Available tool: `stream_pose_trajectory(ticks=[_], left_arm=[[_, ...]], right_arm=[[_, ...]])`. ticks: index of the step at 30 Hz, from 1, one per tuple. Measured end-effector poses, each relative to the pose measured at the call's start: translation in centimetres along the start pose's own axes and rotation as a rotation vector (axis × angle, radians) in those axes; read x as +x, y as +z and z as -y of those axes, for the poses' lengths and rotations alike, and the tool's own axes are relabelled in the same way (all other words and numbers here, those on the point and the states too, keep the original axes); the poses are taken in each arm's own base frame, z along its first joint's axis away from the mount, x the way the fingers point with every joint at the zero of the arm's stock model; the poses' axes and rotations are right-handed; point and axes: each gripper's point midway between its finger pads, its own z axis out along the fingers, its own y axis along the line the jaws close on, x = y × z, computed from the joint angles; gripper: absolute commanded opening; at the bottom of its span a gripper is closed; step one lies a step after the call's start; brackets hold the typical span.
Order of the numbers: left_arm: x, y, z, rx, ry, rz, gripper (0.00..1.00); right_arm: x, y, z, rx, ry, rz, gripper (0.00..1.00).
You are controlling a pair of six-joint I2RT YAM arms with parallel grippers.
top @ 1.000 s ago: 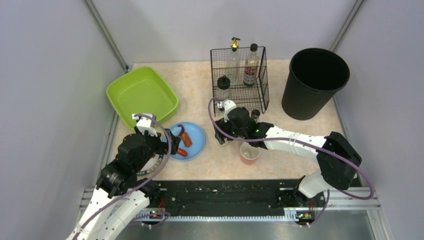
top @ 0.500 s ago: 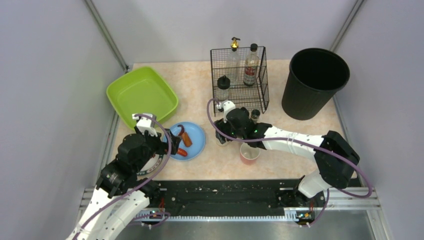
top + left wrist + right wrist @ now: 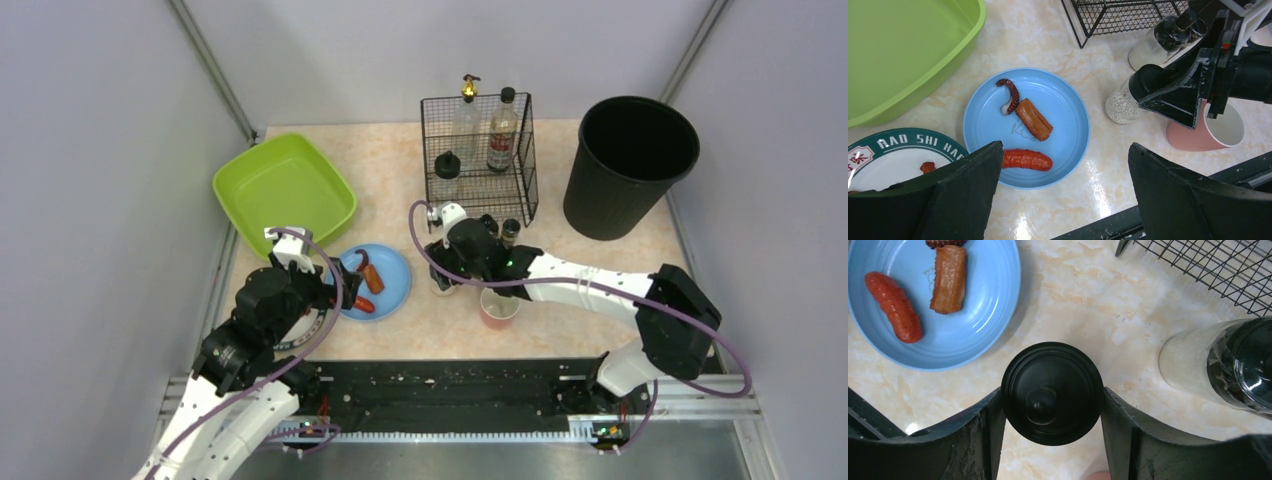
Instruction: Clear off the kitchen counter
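Black cap (image 3: 1052, 392) hides the shaker (image 3: 1120, 106) pinched by the right gripper (image 3: 1052, 407); left gripper (image 3: 1065, 155) gapes wide. Beige stone-look counter (image 3: 400, 160), grey walls (image 3: 400, 50).

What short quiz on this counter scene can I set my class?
1. True or false: the left hand is open and empty.
2. What does the right hand clamp? A fork; B shaker; C sponge.
3. How many food pieces lie on the blue plate?
Key: 1 true; 2 B; 3 three.
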Motion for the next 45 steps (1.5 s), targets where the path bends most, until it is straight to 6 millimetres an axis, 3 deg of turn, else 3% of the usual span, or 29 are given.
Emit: stream_pose_trajectory(ticks=[5,16,25,32,45], left_arm=[[0.0,0.0,0.1,0.003,0.000,-0.001,0.99],[0.0,0.0,0.1,0.006,0.000,-0.002,0.99],[0.0,0.0,0.1,0.006,0.000,-0.001,0.99],[0.0,-0.1,0.1,0.007,0.000,0.000,0.99],[-0.1,-0.3,0.2,0.012,-0.002,0.011,0.99]], right_arm=[[-1.8,-1.7,-0.3,-0.012,-0.002,0.036,0.00],[-10.7,-6.6,-0.8,-0.019,-0.012,0.245,0.00],[-16.7,-10.1,0.4,0.067,-0.069,0.370,0.00],[-20.8,-11.8,3.5,0.157,-0.045,0.452,0.00],[-21.6,-9.8,12.1,0.346,0.044,0.424,0.00]])
